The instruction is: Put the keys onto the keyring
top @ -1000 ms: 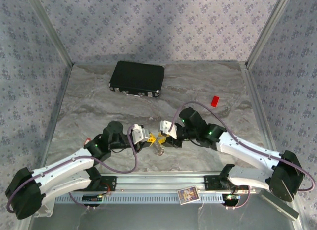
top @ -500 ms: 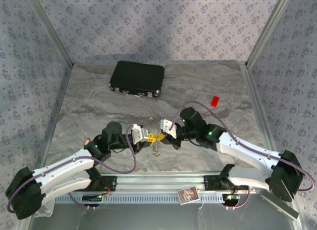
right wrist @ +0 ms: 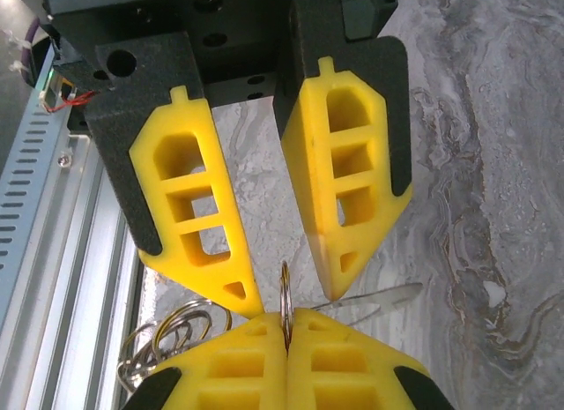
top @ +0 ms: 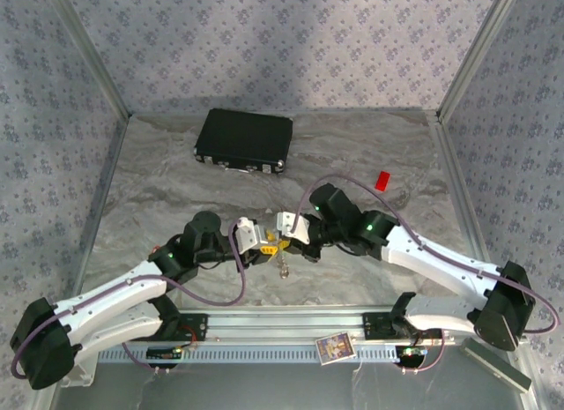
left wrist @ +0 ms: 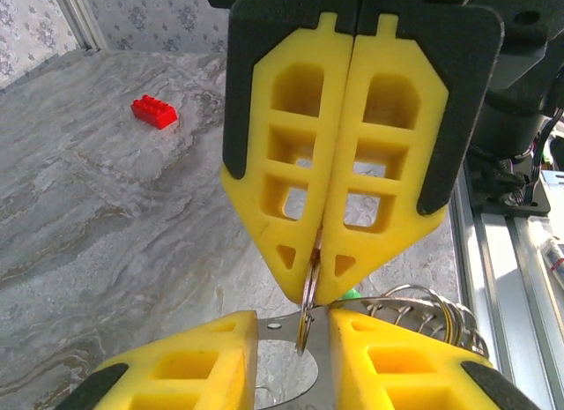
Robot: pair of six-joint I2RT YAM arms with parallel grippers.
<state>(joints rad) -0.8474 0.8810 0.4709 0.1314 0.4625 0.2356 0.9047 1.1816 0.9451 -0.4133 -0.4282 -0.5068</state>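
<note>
My right gripper (right wrist: 286, 317) is shut on a thin silver keyring (right wrist: 284, 291), seen edge-on between its yellow pads. My left gripper (left wrist: 293, 326) faces it tip to tip with its jaws apart. A flat silver key (left wrist: 317, 344) lies in that gap, against the keyring (left wrist: 307, 309). Its blade (right wrist: 388, 295) pokes out sideways past the left gripper's fingers (right wrist: 339, 251). A green bit (left wrist: 351, 294) peeks out behind the right gripper's fingertips (left wrist: 352, 260). In the top view both grippers meet above the near middle of the table, left (top: 258, 242) and right (top: 286, 232), with silver pieces (top: 284, 265) dangling below.
A bunch of loose wire rings (left wrist: 427, 311) hangs beside the grippers. A red block (top: 382, 181) lies at the right, and a black case (top: 244, 139) sits at the back. The metal rail (top: 282, 326) with a small card (top: 335, 347) runs along the near edge.
The right gripper has shut on the keyring, then the left jaws have come apart. The right gripper has drifted slightly left.
</note>
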